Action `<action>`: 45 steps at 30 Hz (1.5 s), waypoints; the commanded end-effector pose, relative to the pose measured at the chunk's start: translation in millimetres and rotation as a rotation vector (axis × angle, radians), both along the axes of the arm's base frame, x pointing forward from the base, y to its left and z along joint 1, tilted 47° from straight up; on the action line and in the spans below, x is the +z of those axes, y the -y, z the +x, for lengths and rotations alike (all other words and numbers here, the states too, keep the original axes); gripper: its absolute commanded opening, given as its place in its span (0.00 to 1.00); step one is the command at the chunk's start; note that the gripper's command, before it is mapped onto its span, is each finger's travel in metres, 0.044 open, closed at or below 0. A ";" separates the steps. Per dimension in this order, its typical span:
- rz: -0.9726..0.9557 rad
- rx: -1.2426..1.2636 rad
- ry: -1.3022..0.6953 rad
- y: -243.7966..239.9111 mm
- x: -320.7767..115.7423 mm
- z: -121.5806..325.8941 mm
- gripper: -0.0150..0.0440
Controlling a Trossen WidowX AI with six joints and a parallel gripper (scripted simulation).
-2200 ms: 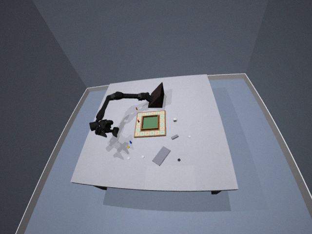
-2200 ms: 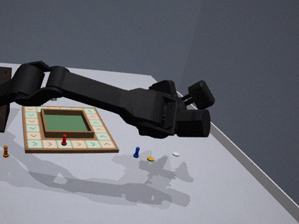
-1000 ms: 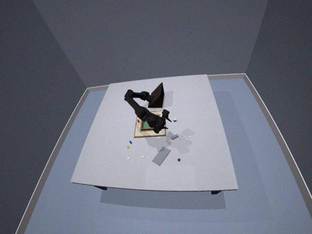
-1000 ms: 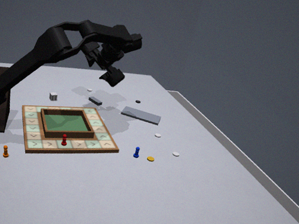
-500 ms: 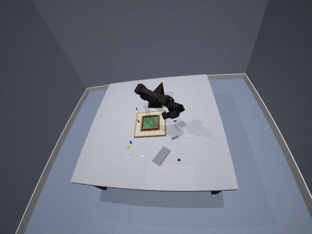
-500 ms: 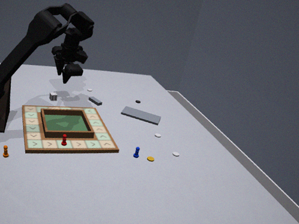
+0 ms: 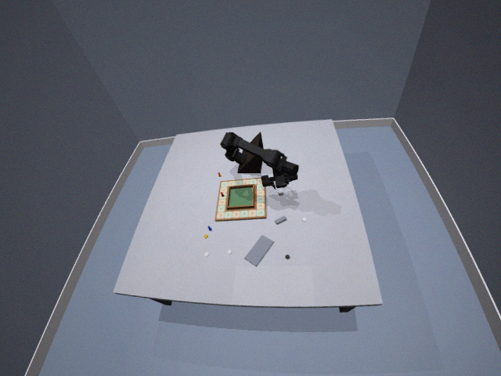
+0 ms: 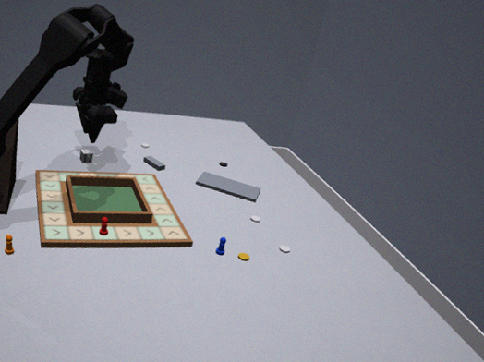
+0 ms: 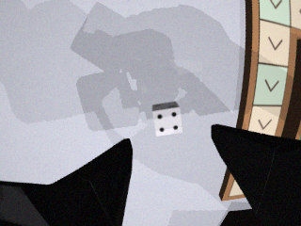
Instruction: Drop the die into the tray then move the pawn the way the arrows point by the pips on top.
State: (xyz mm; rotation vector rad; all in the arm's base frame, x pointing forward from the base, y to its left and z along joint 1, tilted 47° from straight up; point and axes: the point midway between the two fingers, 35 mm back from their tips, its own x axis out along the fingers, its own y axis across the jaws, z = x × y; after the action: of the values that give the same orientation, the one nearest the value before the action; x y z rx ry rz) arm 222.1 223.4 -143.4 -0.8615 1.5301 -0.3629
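Note:
The white die (image 7: 280,193) (image 8: 86,155) (image 9: 167,121) lies on the table beside the board (image 7: 240,218) (image 8: 117,243) (image 9: 254,47). In the wrist view its upper face shows four pips. My gripper (image 7: 277,186) (image 8: 89,136) (image 9: 171,137) is open and empty, pointing down above the die without touching it. The dice tray (image 7: 240,207) (image 8: 115,217), brown-walled with a green floor, sits in the board's middle and is empty. The red pawn (image 7: 222,194) (image 8: 103,227) stands upright on a green square of the ring.
An orange pawn (image 7: 219,175) (image 8: 9,244) and a blue pawn (image 7: 209,228) (image 8: 221,246) stand off the board. A yellow disc (image 7: 206,236) (image 8: 244,256), several white discs, a black disc (image 7: 287,257) (image 8: 222,164), a small grey block (image 7: 280,220) (image 8: 154,163) and a grey slab (image 7: 259,250) (image 8: 229,186) lie around.

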 end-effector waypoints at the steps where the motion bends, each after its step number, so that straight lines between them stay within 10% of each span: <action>1: -0.016 -0.002 0.001 11.8 -9.8 -1.7 0.72; 33: -0.017 -0.002 0.002 37.7 -36.0 1.9 0.72; 45: -0.017 -0.002 0.002 37.7 -36.0 1.9 0.39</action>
State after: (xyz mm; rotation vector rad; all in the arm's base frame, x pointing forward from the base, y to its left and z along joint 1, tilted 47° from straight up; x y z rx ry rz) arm 224.9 188.2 -177.7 -0.8601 1.5270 -0.3773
